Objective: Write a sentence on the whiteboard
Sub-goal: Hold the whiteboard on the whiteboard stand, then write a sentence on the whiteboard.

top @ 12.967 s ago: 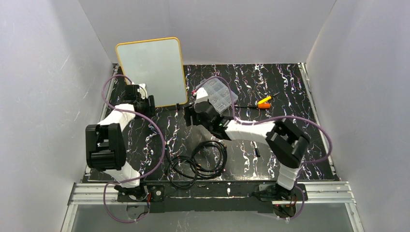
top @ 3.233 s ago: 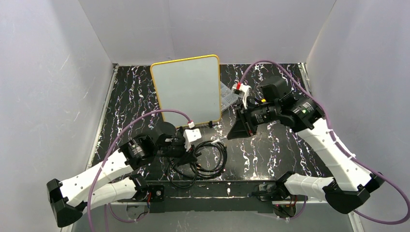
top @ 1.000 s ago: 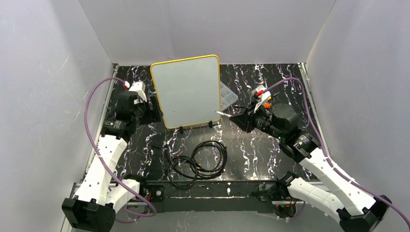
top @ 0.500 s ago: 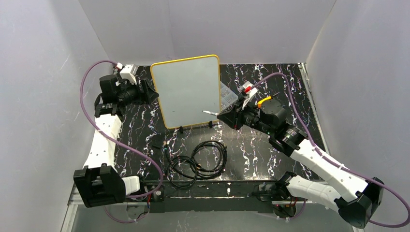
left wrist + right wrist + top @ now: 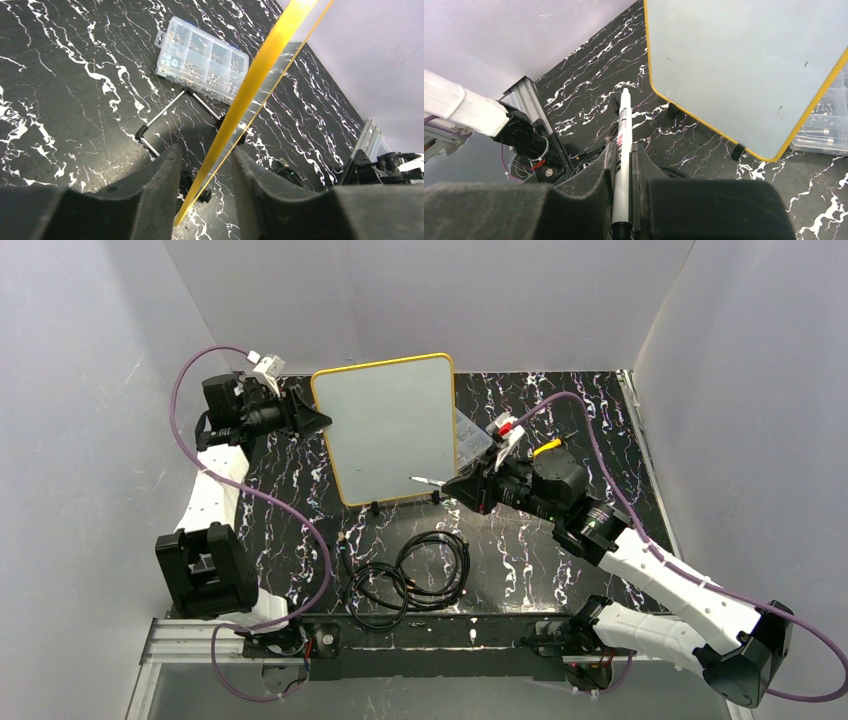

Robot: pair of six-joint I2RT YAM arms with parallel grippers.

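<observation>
The whiteboard (image 5: 390, 425) stands tilted at the table's middle back, white with a yellow frame. No sentence is in view; its face (image 5: 744, 65) shows blank. My left gripper (image 5: 318, 421) is at the board's upper left edge. In the left wrist view its jaws (image 5: 206, 150) straddle the yellow frame (image 5: 260, 70), with a gap on either side. My right gripper (image 5: 458, 487) is shut on a white marker (image 5: 624, 120). The marker's tip (image 5: 415, 479) hovers over the board's lower right corner.
A clear compartment box (image 5: 202, 59) lies behind the board, by its right side (image 5: 470, 435). Coiled black cables (image 5: 410, 575) lie near the front. A yellow-orange tool (image 5: 547, 448) sits behind the right arm. The board's wire stand (image 5: 165, 112) rests on the table.
My left arm has swung up and right to the board's upper left edge, its jaws narrowing around the frame. My right gripper has carried the marker leftward over the board's lower right.
</observation>
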